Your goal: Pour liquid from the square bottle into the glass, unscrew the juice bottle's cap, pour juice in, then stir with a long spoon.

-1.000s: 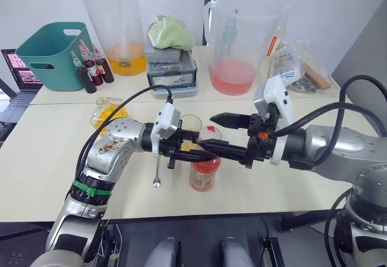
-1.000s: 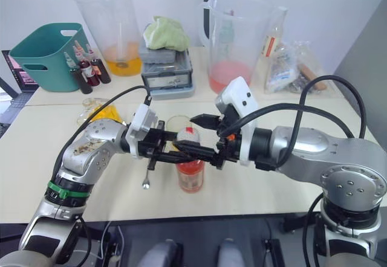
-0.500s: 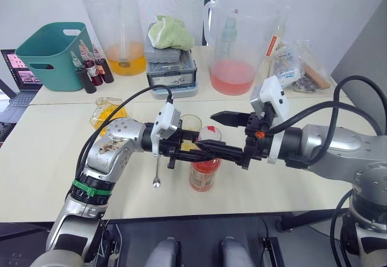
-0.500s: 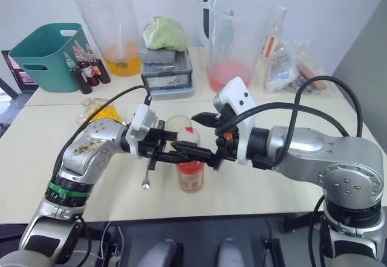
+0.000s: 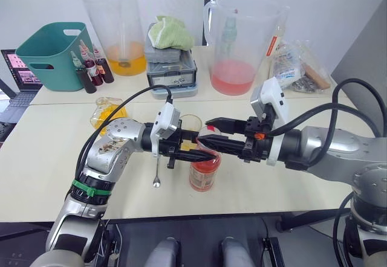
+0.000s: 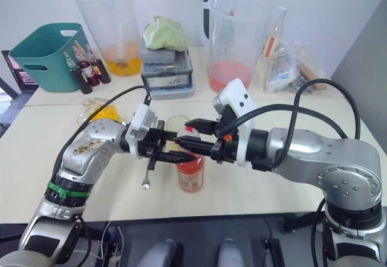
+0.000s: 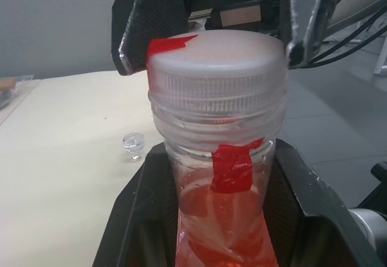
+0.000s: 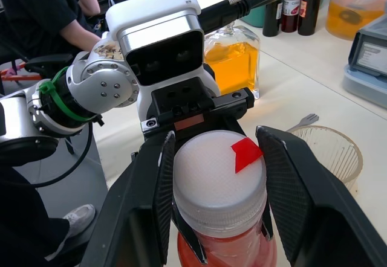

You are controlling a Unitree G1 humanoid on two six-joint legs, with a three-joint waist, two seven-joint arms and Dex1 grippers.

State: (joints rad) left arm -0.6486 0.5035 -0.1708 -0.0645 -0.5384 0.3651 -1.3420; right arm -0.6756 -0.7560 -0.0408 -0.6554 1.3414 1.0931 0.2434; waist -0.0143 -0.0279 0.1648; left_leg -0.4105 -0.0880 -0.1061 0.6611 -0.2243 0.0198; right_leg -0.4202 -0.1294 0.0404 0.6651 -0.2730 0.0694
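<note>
I've got the left gripper clamped on the neck of the tall slim clear plastic juice bottle, standing mid-worktop. The right gripper has its jaws closed around the round white red-marked cap. At 10 o'clock, the frosted glass is partly hidden by the arms.

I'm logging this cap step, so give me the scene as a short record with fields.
juice bottle: upright on the table, neck clamped by the left tool
cap: still on the bottle
right tool: fingers on either side of the cap, contact unclear
glass: behind the bottle, holds some yellow-orange liquid
square bottle: upright, holds yellow-orange liquid
long spoon: lying on the table
</note>
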